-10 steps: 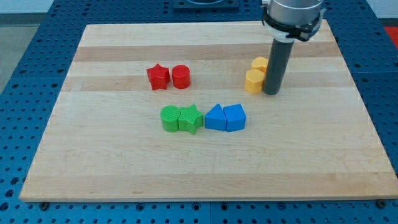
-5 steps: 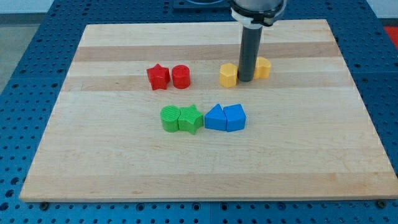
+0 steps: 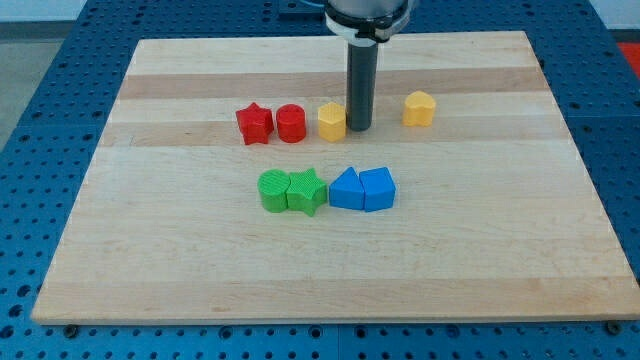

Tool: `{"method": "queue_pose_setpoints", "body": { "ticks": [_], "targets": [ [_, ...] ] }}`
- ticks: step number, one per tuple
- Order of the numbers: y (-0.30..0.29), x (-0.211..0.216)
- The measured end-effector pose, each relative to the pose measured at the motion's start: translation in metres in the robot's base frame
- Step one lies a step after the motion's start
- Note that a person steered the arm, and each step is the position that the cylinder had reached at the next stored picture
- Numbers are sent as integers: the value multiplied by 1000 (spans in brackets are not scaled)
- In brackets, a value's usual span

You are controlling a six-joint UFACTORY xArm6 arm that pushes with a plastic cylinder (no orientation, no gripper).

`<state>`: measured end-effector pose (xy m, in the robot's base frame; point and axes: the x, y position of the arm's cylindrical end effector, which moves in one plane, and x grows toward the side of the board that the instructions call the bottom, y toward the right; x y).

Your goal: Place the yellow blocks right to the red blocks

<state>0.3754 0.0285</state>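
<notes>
The wooden board (image 3: 330,270) was pale planks with visible grain, sitting on a blue perforated table (image 3: 40,60). My rod was a plain dark cylinder standing upright, with nothing to open or close, and my tip (image 3: 358,130) was pressed against the right side of one yellow block (image 3: 332,122), a chunky faceted piece just right of the red cylinder (image 3: 291,123), with a small gap between. The red star (image 3: 254,124) sat touching that cylinder on its left. All of them lined up in a row parallel to the board's far edge, somewhat nearer that edge than the near one. The other yellow block (image 3: 419,108) sat apart, toward the right edge; neither yellow had an obvious long axis. Nearer the middle: green cylinder (image 3: 273,190), green star (image 3: 307,191), two blue wedge-ish blocks (image 3: 346,189) (image 3: 378,188), all ridged plastic.
</notes>
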Motion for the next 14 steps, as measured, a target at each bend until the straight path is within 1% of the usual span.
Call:
{"method": "queue_pose_setpoints", "body": {
  "ticks": [1,2,3,4,5,6,9,14],
  "targets": [
    [-4,0],
    [20,6],
    [72,22],
    [131,22],
    [161,-5],
    [161,-22],
    [109,-22],
    [48,-10]
  ]
}}
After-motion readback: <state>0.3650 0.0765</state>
